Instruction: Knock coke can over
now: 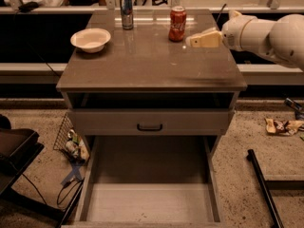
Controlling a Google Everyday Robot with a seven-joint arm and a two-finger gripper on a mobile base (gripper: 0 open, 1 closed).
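Observation:
The red coke can (177, 23) stands upright near the back of the grey cabinet top (152, 65), right of centre. My gripper (193, 40) reaches in from the right on a white arm, its cream-coloured fingers pointing left. Its tip is just right of the can and slightly nearer to me, about level with the can's top. I see no contact.
A slim blue-and-silver can (126, 11) stands at the back, left of the coke can. A white bowl (90, 39) sits on the left side of the top. The bottom drawer (149, 194) is pulled out below. Clutter lies on the floor at both sides.

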